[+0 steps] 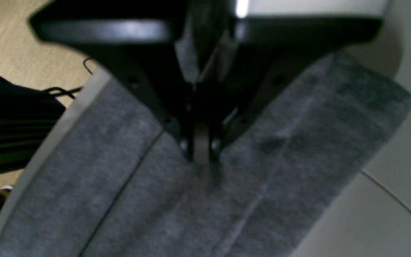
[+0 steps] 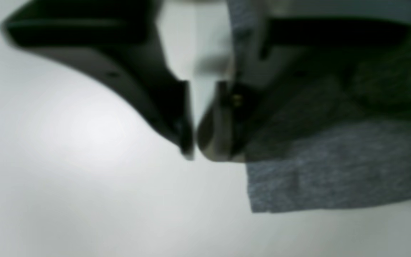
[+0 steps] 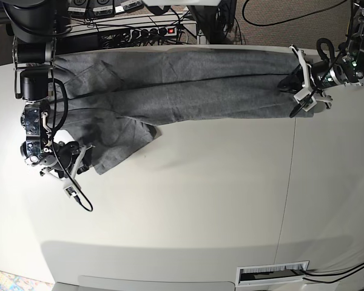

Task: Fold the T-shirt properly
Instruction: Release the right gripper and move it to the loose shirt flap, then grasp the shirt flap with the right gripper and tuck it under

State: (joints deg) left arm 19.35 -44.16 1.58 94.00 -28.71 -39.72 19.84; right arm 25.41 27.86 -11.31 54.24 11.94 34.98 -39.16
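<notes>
The heather-grey T-shirt (image 3: 188,85) lies stretched along the far edge of the white table (image 3: 194,206), folded into a long band, with one sleeve (image 3: 118,142) spilling toward the near left. My left gripper (image 3: 300,97) is at the shirt's right end. In the left wrist view this left gripper (image 1: 202,160) is shut, with its fingertips together above the T-shirt (image 1: 298,142). My right gripper (image 3: 79,163) is beside the sleeve corner. The right wrist view shows the right gripper (image 2: 192,151) with its tips slightly apart over bare table, and the T-shirt (image 2: 334,171) lies just outside one finger.
A power strip and cables (image 3: 139,30) run behind the table's far edge. A floor vent (image 3: 273,274) lies past the near edge. A seam (image 3: 289,182) crosses the tabletop on the right. Dark gear and wires (image 1: 9,117) sit on the floor beyond the table.
</notes>
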